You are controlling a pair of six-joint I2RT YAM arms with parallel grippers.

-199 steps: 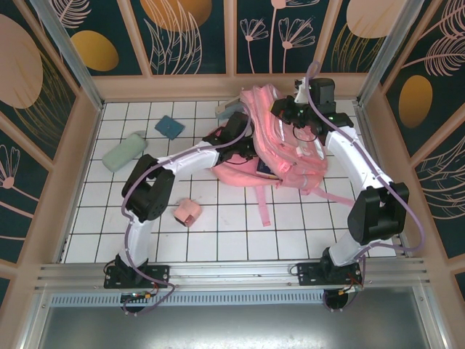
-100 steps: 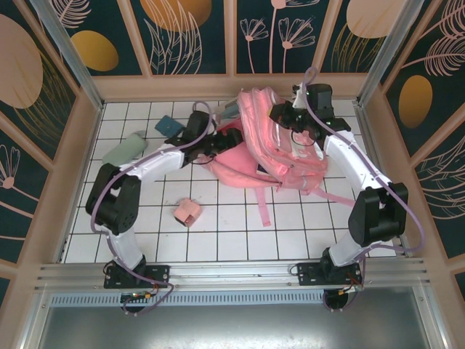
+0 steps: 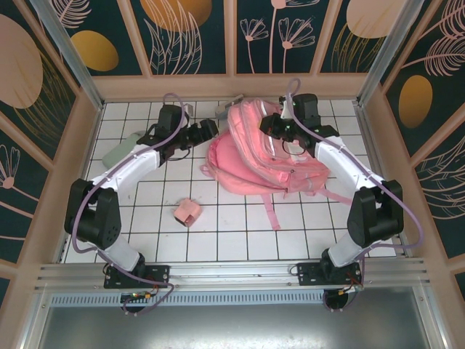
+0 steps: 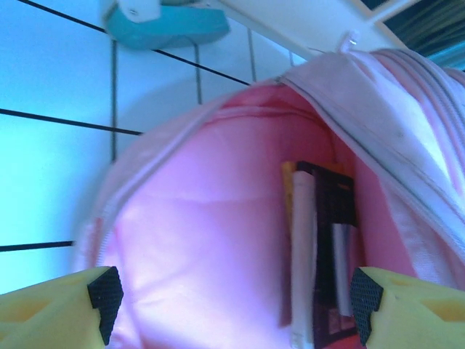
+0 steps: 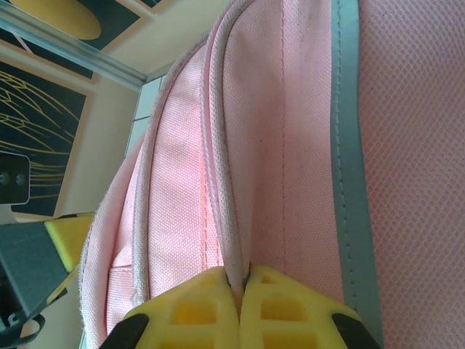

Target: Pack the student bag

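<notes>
Right gripper (image 5: 244,280): closed tight on a seam fold of the student bag (image 3: 276,156), pinching the pink fabric near the opening.

Left gripper (image 4: 234,302): jaws wide, nothing between them, hanging just before the bag's open mouth and looking into the main compartment.

Student bag: lies just right of centre on the tabletop (image 3: 218,240), straps trailing toward the near edge. The main compartment is unzipped, and books (image 4: 323,240) or folders stand on edge inside.

Step in hand (judged): mouth held open by one arm, the other free between loads; packing is partly done.

Next move (judged): the free arm must fetch a loose item and carry it through the opening without snagging the zip edge, while the pinch on the seam is kept firm.

Loose items: small pink box (image 3: 188,212), near centre, well apart from the bag; mint pouch (image 3: 116,154), far left, partly under the left arm; teal object (image 4: 171,22), just beyond the bag.

Surface: white tiles, dark grid lines.

Room: wood-framed enclosure, dark wall panels (image 3: 192,33) painted with leaves and flowers.
</notes>
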